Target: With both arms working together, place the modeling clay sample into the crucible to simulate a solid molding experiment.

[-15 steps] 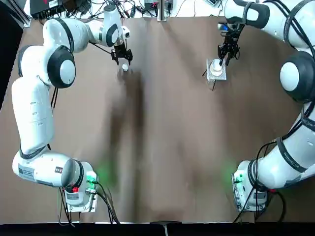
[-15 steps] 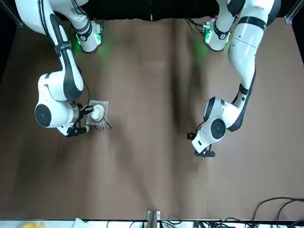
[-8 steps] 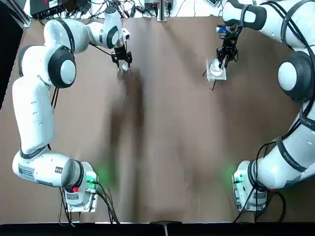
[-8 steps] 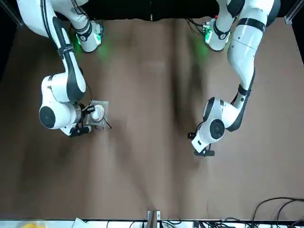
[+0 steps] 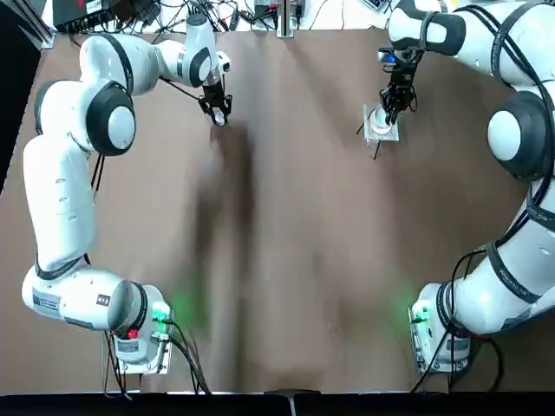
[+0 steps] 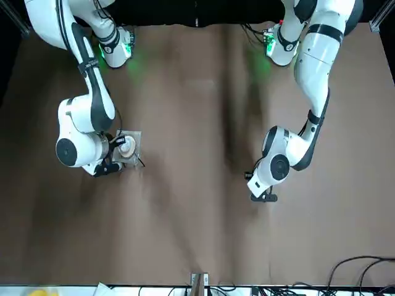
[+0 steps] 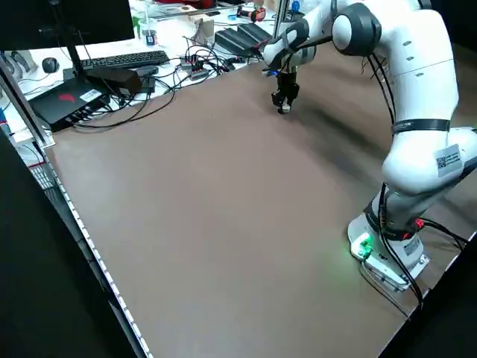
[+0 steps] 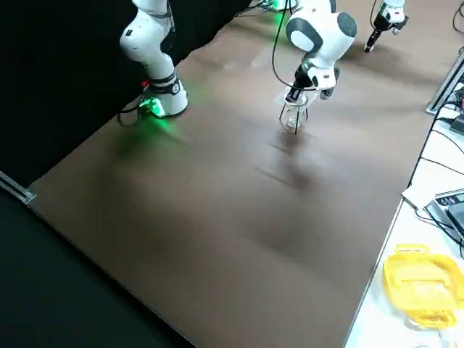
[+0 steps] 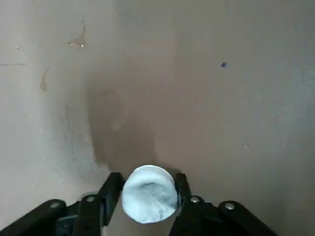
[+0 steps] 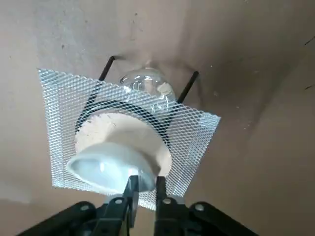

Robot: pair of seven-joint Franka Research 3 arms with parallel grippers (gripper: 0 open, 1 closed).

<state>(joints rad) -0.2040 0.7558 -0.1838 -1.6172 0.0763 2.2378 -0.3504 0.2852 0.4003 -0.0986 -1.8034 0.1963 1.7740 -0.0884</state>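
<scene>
Left hand (image 9: 149, 178), pointing down over the worktop's far left, clasps a round white cup (image 9: 147, 167) holding crumpled white clay (image 9: 150, 199). Right hand (image 10: 147, 180), angled down at far right, is closing on a smooth, tilted white ceramic bowl's edge over square wire mesh (image 10: 194, 142) with a flat round centre. Brown worktop (image 5: 295, 260); cables (image 7: 190, 67) and a keyboard (image 7: 130, 60) beyond.

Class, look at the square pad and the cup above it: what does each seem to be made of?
The square pad looks like bare metal wire mesh, judging by its open silvery lattice; its flat whitish centre may be ceramic, as it is matte and chalky. The cup appears to be glazed ceramic, perhaps porcelain: smooth, white, with a glossy highlight inside.
</scene>
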